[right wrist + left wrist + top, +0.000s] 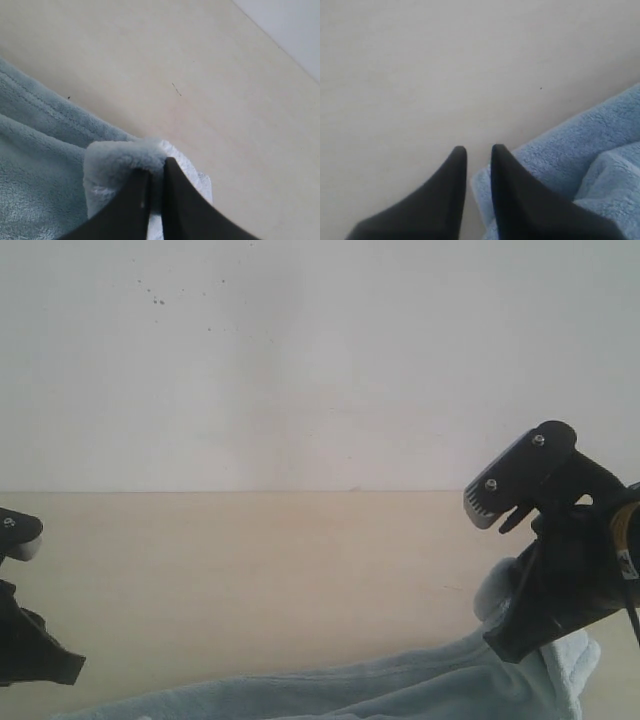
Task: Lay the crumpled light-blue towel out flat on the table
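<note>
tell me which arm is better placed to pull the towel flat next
Right, I'd say: the right gripper is shut on a fold of the towel. The left gripper sits at its edge, its grip unclear.

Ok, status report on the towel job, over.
Right gripper shut on a towel corner. Left gripper nearly closed at the towel's edge, grip unclear. Towel not yet flat on the table. Nothing in the way.
</note>
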`<action>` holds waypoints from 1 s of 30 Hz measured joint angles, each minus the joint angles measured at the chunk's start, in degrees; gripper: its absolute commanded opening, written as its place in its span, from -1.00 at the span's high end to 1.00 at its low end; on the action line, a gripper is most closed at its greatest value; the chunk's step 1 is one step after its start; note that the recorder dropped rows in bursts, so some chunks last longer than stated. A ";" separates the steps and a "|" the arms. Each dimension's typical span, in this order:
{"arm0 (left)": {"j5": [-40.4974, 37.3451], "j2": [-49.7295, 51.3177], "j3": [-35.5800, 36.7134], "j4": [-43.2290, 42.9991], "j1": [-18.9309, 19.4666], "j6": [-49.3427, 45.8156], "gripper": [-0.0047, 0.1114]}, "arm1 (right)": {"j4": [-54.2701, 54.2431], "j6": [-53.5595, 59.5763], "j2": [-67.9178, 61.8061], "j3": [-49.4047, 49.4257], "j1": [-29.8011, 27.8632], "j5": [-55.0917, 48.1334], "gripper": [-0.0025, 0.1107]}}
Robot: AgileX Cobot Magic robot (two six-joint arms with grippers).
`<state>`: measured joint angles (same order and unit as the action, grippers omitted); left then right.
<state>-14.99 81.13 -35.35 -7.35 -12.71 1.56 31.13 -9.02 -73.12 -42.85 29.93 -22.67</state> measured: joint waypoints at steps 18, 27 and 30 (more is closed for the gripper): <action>-6.07 8.17 0.00 25.40 -8.99 -23.01 0.22 | -0.21 0.00 0.00 0.00 0.00 0.00 0.84; -19.91 8.55 0.00 43.38 -8.99 -35.97 0.22 | -0.21 0.00 0.00 0.00 0.00 0.00 0.84; -26.12 7.76 0.00 54.94 -8.99 -45.96 0.22 | -0.21 0.00 0.00 0.00 0.00 0.00 0.84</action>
<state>-41.11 88.89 -35.35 47.60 -21.70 -44.40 30.92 -9.02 -73.12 -42.85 29.93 -22.67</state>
